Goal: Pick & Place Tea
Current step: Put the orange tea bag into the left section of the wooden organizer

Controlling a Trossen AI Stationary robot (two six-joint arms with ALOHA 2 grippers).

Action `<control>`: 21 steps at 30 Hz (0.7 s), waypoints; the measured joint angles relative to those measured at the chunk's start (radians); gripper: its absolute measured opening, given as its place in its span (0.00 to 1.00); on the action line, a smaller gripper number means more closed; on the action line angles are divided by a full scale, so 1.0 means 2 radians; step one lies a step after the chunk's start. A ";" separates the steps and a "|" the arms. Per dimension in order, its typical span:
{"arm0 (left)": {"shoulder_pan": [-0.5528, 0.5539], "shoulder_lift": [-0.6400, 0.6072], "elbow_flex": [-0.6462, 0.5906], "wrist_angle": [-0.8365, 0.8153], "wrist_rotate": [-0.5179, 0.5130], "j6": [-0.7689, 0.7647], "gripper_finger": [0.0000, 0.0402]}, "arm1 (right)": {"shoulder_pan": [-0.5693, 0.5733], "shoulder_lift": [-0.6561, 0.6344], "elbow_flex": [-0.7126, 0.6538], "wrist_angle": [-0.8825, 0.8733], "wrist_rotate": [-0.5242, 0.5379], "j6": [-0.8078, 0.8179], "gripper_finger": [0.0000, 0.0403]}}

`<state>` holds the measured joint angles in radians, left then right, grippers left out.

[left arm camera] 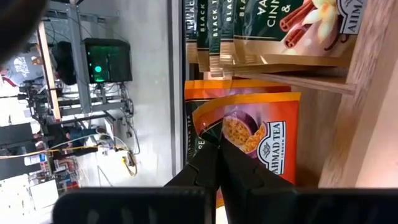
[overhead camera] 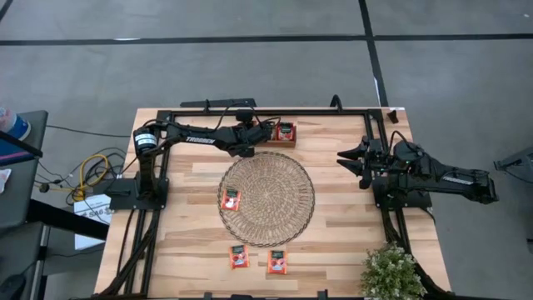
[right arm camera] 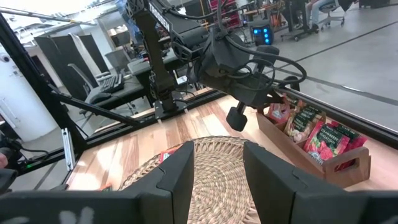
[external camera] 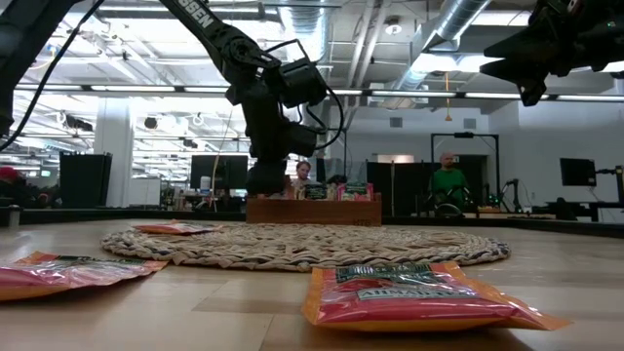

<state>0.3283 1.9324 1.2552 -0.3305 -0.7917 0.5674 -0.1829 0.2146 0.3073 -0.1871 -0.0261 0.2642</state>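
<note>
Reaching into the wooden tray (overhead camera: 286, 133) at the back of the worktop (overhead camera: 341, 212), my left gripper (left arm camera: 219, 163) has its fingers (left arm camera: 202, 168) pressed together on an orange sachet (left arm camera: 249, 134) standing in one compartment. From the left wrist view I read the print on that packet and see darker sachets (left arm camera: 261, 25) filed upright in the neighbouring compartment, past a wooden divider. In the right wrist view the same tray shows several red and green packets leaning against each other.

My right gripper (right arm camera: 217, 171) hangs above the worktop's right side, well clear of everything, fingers apart, with the woven mat (overhead camera: 266, 198) showing between them.

One red-orange sachet (overhead camera: 230, 199) lies flat on the mat's left part. Two more (overhead camera: 239, 256) (overhead camera: 276, 262) rest side by side on bare wood at the front edge, just beyond the mat. A small green plant (overhead camera: 391, 272) sits at the front right corner. Across the room behind, I can see a person (external camera: 448, 183) in green.
</note>
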 joint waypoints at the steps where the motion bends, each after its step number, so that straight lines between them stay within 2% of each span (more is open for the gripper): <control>1: 0.000 0.000 0.000 0.000 0.000 0.000 0.00 | 0.000 0.000 0.000 0.000 0.000 0.000 0.32; 8: 0.000 0.000 0.000 0.000 0.007 -0.008 0.05 | 0.000 0.000 0.000 0.000 0.000 0.000 0.32; 14: 0.000 0.000 0.000 0.000 0.007 -0.015 0.17 | 0.000 0.000 0.000 0.000 0.000 0.000 0.32; 21: 0.000 0.000 0.000 0.002 0.006 0.020 0.31 | 0.000 0.000 0.000 0.000 -0.001 0.004 0.32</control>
<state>0.3283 1.9320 1.2552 -0.3271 -0.7805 0.6079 -0.1833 0.2149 0.3073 -0.1871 -0.0277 0.2729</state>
